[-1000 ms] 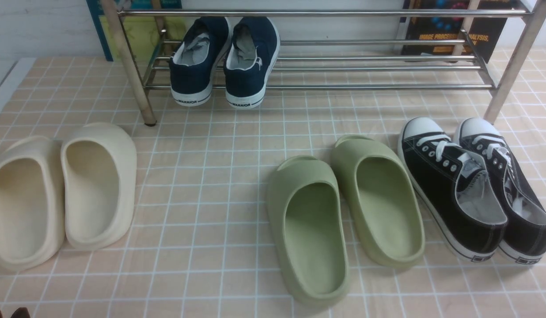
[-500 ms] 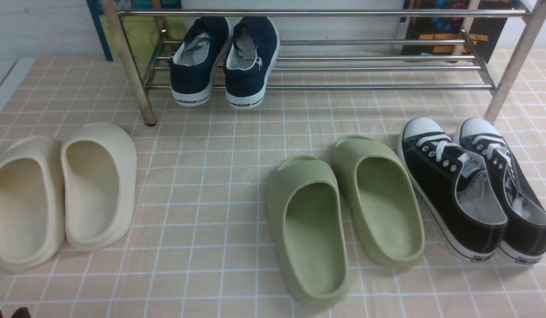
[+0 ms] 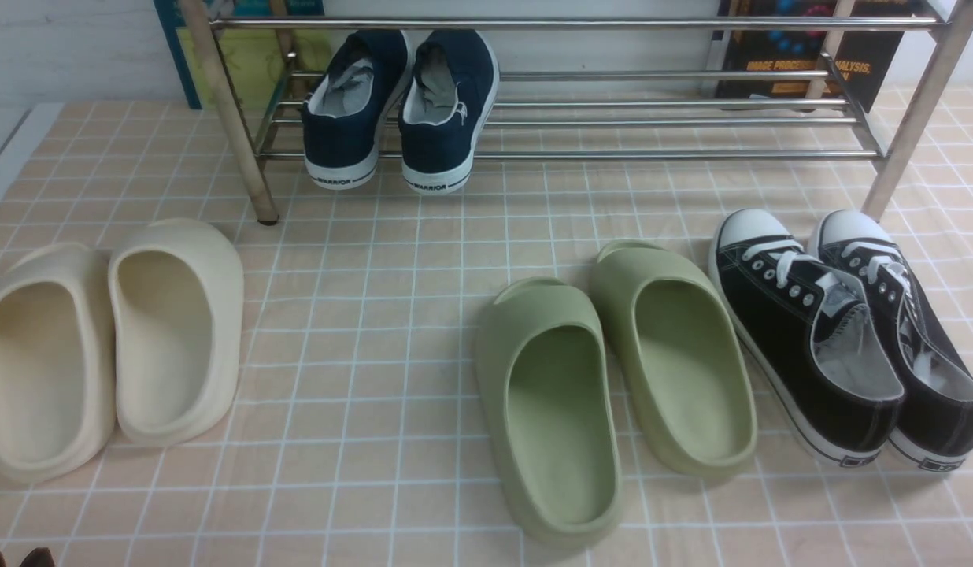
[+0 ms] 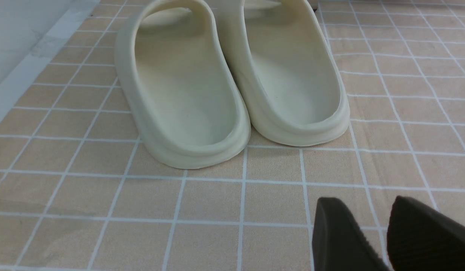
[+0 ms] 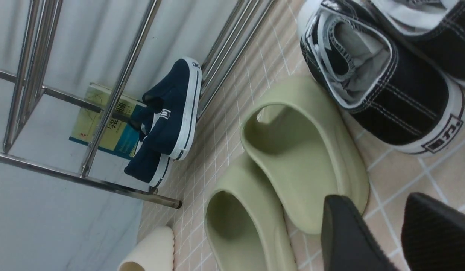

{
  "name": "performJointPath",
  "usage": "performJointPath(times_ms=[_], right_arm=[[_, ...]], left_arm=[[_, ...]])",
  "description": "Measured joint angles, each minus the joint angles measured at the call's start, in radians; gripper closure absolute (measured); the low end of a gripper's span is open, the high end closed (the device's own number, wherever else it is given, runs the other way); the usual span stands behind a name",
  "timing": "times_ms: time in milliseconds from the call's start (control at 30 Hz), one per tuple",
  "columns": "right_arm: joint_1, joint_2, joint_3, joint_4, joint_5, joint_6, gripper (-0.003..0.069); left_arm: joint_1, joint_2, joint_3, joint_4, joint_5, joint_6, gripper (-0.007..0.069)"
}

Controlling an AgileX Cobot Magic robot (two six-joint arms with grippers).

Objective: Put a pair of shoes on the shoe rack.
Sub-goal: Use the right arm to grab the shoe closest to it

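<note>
The pair of black canvas sneakers with white toe caps stands on the tiled floor at the front right, left one point(image 3: 805, 331), right one point(image 3: 908, 331), heels toward me. They are just in front of the chrome shoe rack's point(image 3: 660, 122) right leg. The right wrist view shows their heels point(image 5: 390, 90). My right gripper point(image 5: 373, 199) is open and empty, low over the floor in front of the sneakers and next to a green slipper's heel. My left gripper point(image 4: 362, 203) is open and empty, in front of the cream slippers. Its tips point(image 3: 16, 559) show at the bottom left of the front view.
Navy "WARRIOR" sneakers point(image 3: 400, 110) sit on the rack's left part. Green slippers point(image 3: 612, 378) lie left of the black sneakers. Cream slippers point(image 3: 109, 346) lie at the far left. Books lean on the wall behind the rack point(image 3: 801, 55).
</note>
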Motion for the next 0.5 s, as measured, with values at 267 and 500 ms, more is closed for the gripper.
performJointPath(times_ms=[267,500], right_arm=[[0.0,0.015,-0.111,-0.01,0.006,-0.306,0.0437],[0.0,0.274,-0.461,-0.29,0.214,-0.414,0.0664]], left_arm=[[0.0,0.0,0.0,0.0,0.0,0.0,0.0385],[0.0,0.0,0.0,0.0,0.0,0.0,0.0385]])
